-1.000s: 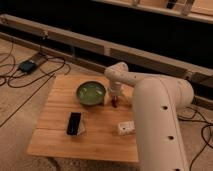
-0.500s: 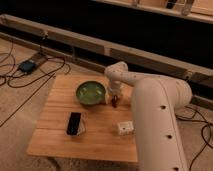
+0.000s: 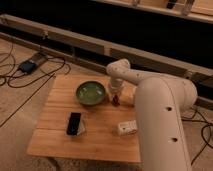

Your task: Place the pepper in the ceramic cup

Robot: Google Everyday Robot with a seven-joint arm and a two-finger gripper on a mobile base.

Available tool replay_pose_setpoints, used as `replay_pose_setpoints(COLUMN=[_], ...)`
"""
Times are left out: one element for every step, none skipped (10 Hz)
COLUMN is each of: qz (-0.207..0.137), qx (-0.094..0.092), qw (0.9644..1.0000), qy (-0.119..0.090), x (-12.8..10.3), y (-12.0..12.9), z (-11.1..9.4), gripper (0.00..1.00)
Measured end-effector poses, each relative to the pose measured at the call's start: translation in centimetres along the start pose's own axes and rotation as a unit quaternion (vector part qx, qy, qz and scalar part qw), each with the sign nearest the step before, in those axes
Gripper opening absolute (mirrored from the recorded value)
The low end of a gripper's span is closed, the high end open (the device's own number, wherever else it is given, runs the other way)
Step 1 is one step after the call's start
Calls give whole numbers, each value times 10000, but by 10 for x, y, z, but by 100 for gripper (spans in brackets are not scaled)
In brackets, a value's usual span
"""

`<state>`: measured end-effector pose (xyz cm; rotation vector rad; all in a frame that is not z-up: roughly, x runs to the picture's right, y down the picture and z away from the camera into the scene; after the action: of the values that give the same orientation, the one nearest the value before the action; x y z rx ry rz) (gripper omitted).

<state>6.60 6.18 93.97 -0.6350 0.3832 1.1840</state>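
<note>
Dark red pepper (image 3: 116, 100) seen low over tabletop, just beside green bowl (image 3: 91, 93), pinched in fully closed gripper (image 3: 116, 97) pointed down from above. White arm (image 3: 160, 100) arched over wooden table (image 3: 55, 135). Black flat object (image 3: 74, 123) and small white object (image 3: 127, 128) set nearer front edge, apart from bowl.

- The pepper (image 3: 116, 101) is small, dark red and glossy. It stands roughly on end on the wooden counter (image 3: 55, 137), just right of the green bowl (image 3: 91, 93).
- Its upper end sits in the claw (image 3: 116, 95), which is directly above and closed on it.
</note>
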Motion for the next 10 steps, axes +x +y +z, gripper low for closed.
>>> replay_pose_setpoints(qz=[-45, -90, -118, -161, -179, -171, -141, -103, -76, -41], qx=[-23, -67, -120, -188, -231, -248, -261, -266, -252, -235], qw=[10000, 9999, 9998, 9996, 9994, 9993, 9992, 9990, 9990, 9989], qy=[-30, -50, -56, -123, -183, -219, -269, -347, -356, -413], x=[-3, -4, -5, -9, -13, -15, -17, -19, -18, -18], y=[2, 2, 2, 1, -1, -5, -13, -21, -28, -38], z=[-11, -25, -36, -54, -67, -78, -89, -100, -106, -114], gripper=[0, 0, 0, 0, 0, 0, 0, 0, 0, 0])
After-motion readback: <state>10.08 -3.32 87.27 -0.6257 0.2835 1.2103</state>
